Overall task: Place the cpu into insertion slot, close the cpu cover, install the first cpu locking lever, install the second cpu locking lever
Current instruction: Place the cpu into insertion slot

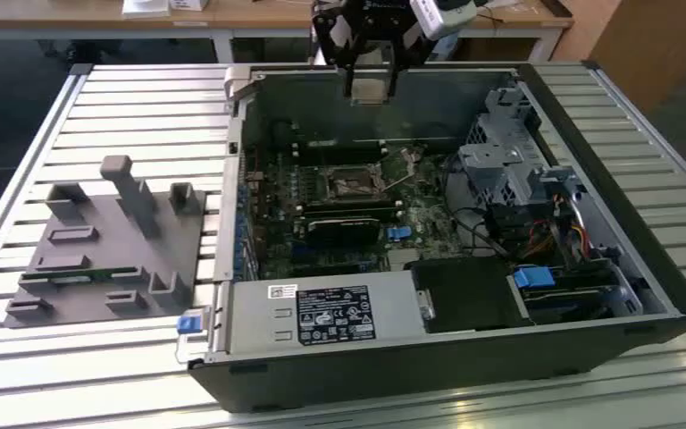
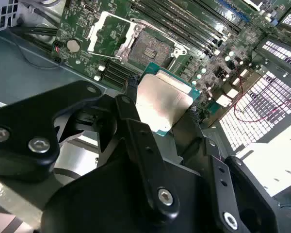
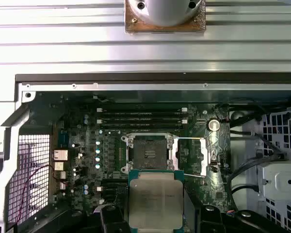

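Observation:
My gripper hangs above the far edge of the open computer case, shut on the cpu. In both wrist views the cpu is a flat silver square with a green rim, pinched at two opposite edges by the black fingers. The insertion slot lies bare on the green board, dark in the centre, some way below the chip. The cpu cover is swung open, lying beside the slot.
Long black memory slots run beside the slot. A black heatsink, a power supply and a grey drive cage crowd the case. A grey fixture block stands on the slatted table at the exterior view's left.

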Motion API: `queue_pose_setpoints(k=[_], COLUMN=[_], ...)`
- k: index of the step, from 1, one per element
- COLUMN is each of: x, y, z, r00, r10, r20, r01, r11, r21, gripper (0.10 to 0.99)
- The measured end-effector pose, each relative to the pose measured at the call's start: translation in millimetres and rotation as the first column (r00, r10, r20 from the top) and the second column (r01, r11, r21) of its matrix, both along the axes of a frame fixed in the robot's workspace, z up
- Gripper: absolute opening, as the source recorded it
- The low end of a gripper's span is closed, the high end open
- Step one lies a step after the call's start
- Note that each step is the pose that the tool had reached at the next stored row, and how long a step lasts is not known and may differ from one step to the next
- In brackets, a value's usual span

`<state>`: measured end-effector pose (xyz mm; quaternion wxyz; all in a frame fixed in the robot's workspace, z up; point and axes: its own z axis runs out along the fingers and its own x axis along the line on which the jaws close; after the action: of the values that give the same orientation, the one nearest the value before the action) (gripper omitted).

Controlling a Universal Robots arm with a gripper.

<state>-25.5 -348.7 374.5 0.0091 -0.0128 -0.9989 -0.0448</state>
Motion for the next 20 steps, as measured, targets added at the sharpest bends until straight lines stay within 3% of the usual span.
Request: queue_pose_setpoints(k=[20], x=[-0.4], y=[0.0], z=[0.0], r00=[0.9994], r10=[-0.035], r20=[0.0000], r01=[0.035], r11=[0.9994], r21=[0.000], gripper=[0.537])
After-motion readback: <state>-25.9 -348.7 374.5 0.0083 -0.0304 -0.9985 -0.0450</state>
